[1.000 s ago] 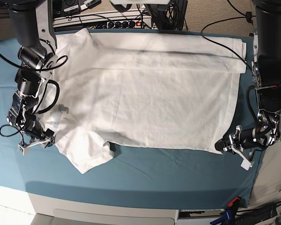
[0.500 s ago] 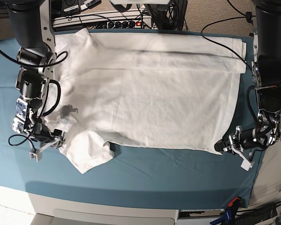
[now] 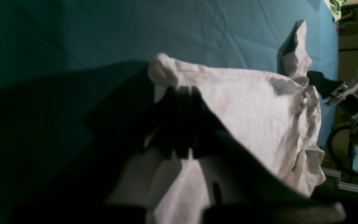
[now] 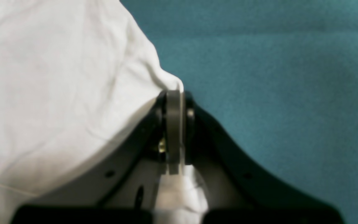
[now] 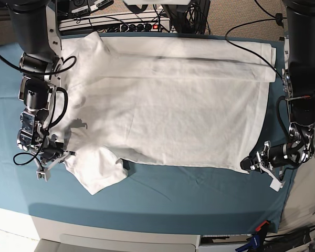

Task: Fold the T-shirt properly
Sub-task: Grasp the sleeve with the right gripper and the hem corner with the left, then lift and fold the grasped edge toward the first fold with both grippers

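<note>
The white T-shirt [image 5: 168,110] lies spread flat on the teal table cloth, neck end at the base view's left, hem at its right. A short sleeve [image 5: 97,176] sticks out at the front left. My right gripper [image 5: 60,155] is at the shirt's edge beside that sleeve. In the right wrist view the right gripper [image 4: 174,93] is shut on a pinch of the white fabric [image 4: 57,77]. My left gripper [image 5: 248,164] sits at the hem's front corner. In the left wrist view the left gripper [image 3: 182,90] is shut on the shirt's corner [image 3: 253,105], which is raised off the cloth.
The teal table cloth [image 5: 173,194] covers the table to its white front edge [image 5: 121,231]. A power strip and cables [image 5: 121,23] lie behind the shirt. A black cable [image 5: 252,52] crosses the shirt's back right. The other arm [image 3: 343,90] shows far right in the left wrist view.
My right gripper has closed on the shirt's edge by the sleeve. The left arm has not moved.
</note>
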Robot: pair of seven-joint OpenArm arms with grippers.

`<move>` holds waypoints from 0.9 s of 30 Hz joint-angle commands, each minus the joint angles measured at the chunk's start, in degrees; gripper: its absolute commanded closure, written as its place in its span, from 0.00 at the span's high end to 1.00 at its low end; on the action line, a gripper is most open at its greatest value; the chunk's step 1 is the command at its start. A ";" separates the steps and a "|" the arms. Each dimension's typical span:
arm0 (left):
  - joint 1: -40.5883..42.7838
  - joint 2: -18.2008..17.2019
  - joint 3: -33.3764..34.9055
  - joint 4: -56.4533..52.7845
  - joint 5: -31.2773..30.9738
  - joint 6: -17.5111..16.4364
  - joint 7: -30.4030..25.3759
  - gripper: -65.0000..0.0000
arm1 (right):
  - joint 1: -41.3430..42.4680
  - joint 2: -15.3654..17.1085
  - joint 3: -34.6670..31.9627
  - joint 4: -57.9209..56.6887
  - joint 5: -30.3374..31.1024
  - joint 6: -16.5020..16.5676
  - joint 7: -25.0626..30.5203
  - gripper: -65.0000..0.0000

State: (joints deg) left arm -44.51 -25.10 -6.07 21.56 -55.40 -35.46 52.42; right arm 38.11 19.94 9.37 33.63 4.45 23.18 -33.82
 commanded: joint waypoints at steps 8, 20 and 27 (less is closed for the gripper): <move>-2.12 -1.05 -0.11 1.22 -3.93 -1.75 1.31 0.00 | 1.81 0.87 0.11 4.24 -0.20 5.29 0.55 0.00; -1.66 -7.80 -0.11 1.53 -24.39 -4.54 18.91 0.00 | -8.68 2.25 0.11 21.24 7.10 12.87 -4.20 0.00; -0.85 -11.74 -0.11 1.53 -29.60 -4.54 27.58 0.00 | -18.27 4.90 0.11 34.84 8.22 13.16 -5.66 0.00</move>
State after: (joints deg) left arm -43.51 -35.53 -6.00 22.17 -83.11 -39.72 80.60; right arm 18.17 23.59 9.19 67.51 11.99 36.29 -40.53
